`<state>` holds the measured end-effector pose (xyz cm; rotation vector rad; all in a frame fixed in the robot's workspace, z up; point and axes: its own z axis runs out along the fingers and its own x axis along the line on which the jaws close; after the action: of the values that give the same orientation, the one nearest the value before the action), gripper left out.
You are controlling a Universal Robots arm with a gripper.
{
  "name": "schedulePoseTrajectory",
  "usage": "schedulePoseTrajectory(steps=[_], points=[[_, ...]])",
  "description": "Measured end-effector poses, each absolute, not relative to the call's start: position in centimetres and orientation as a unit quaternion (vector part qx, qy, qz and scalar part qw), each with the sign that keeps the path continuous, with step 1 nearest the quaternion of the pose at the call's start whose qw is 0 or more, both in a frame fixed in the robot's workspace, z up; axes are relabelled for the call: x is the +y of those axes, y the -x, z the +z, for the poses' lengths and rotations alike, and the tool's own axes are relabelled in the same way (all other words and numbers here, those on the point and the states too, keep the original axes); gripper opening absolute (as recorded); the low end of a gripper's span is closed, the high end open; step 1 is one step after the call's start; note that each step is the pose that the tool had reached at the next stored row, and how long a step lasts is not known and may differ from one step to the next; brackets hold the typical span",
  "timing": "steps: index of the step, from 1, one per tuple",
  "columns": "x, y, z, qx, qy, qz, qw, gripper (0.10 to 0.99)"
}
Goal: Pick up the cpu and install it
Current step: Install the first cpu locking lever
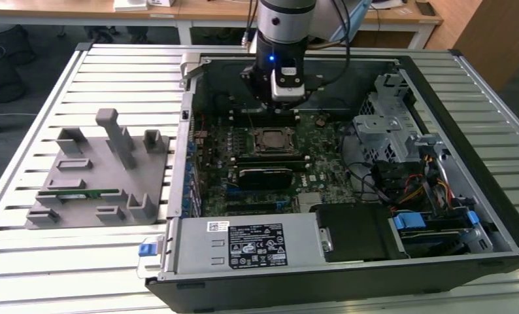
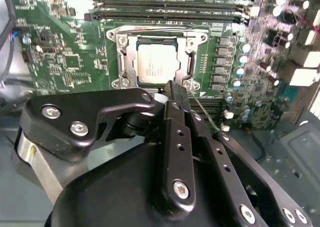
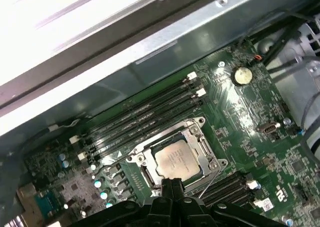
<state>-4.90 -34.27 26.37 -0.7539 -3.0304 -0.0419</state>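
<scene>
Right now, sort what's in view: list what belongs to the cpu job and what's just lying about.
Job:
- cpu, seated in the socket
- gripper, above it

Lying about:
- grey fixture tray
- memory slots
- power supply
- coin battery

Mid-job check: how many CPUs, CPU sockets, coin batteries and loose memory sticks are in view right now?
cpu: 1, lying in the socket
CPU socket: 1
coin battery: 1
memory stick: 1, on the grey fixture beside the case
Total: 4
</scene>
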Motion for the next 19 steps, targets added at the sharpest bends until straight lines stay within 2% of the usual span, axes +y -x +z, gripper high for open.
schedulePoseTrajectory(steps=[19], points=[[-34.27,4.9,26.32,-0.99,0.14,-0.012,0.011,0.106]])
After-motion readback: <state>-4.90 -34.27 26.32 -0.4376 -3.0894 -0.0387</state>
